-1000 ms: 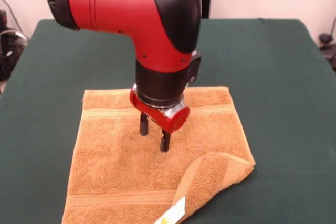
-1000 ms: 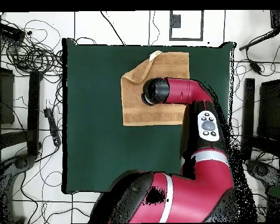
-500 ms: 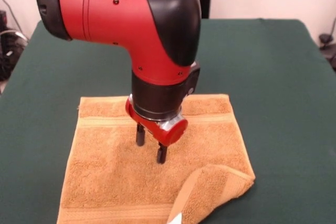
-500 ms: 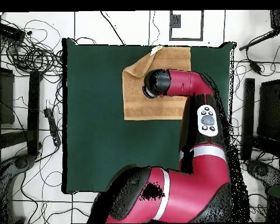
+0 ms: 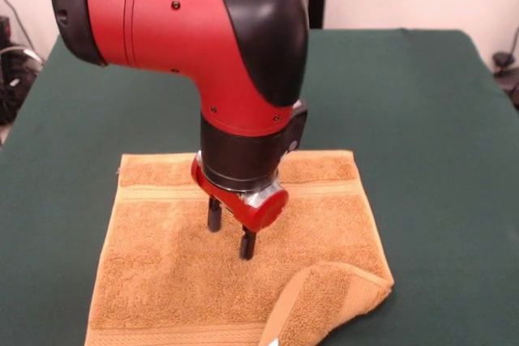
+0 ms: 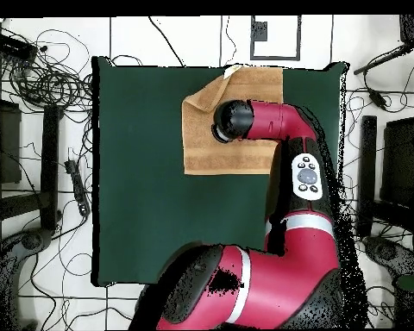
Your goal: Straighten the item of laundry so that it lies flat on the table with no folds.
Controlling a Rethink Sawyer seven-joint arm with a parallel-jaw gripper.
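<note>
- You are looking at an orange-tan towel (image 5: 170, 281) spread on the green table (image 5: 422, 119), near the table edge closest to the front camera.
- Your gripper (image 5: 229, 235) points straight down over the middle of the towel, with its two dark fingers (image 5: 215, 215) set a little apart and nothing held between them.
- The fingertips sit at or just above the terry surface; you cannot tell from either view whether they touch it.
- In the front view, the towel's near right corner (image 5: 332, 297) is folded back over the cloth, just beside and below the gripper.
- A woven border band (image 5: 324, 188) runs across the towel behind the gripper.
- In the overhead view, the arm's black elbow (image 6: 232, 120) covers the towel's centre, and the towel (image 6: 202, 146) reaches the table's top edge.
</note>
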